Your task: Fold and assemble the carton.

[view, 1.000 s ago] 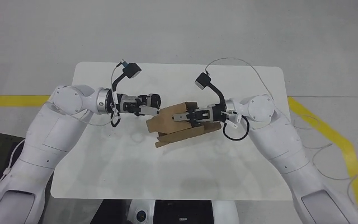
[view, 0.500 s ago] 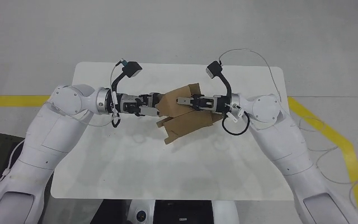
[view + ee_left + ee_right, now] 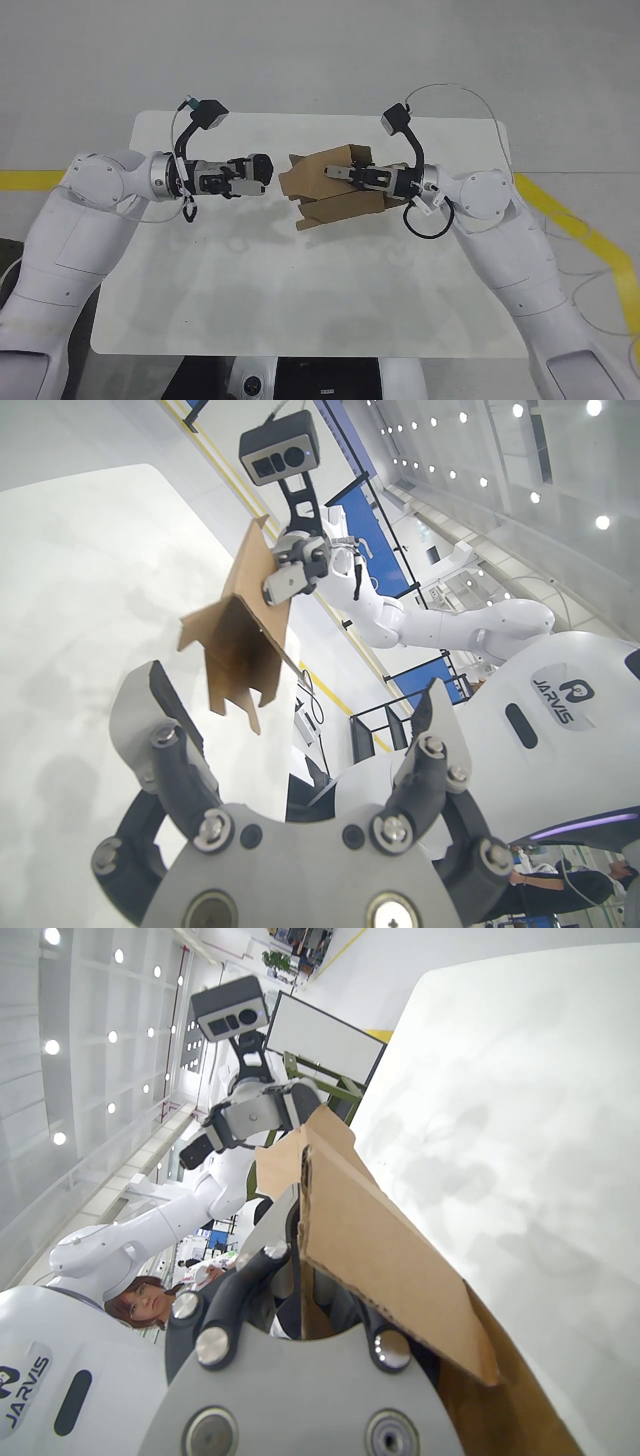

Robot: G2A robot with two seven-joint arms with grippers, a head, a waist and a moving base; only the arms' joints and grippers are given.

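A brown carton point(image 3: 335, 185), partly unfolded with loose flaps, is held above the white table point(image 3: 200, 290) near its middle back. My right gripper point(image 3: 338, 173) is shut on one of its upper panels; in the right wrist view the panel point(image 3: 380, 1268) runs between the fingers point(image 3: 270, 1228). My left gripper point(image 3: 262, 170) stands open a short way left of the carton, not touching it. The left wrist view looks between its spread fingers point(image 3: 160, 695) into the carton's open end point(image 3: 240, 635), with the right gripper point(image 3: 295, 575) clamped on the far wall.
The table's back edge point(image 3: 320, 116) lies just behind the arms. A yellow floor line point(image 3: 30, 180) runs past both sides of the table.
The left gripper has moved clear of the carton's edge and drawn back to the left. The right gripper has carried the carton slightly towards the table's back and turned it.
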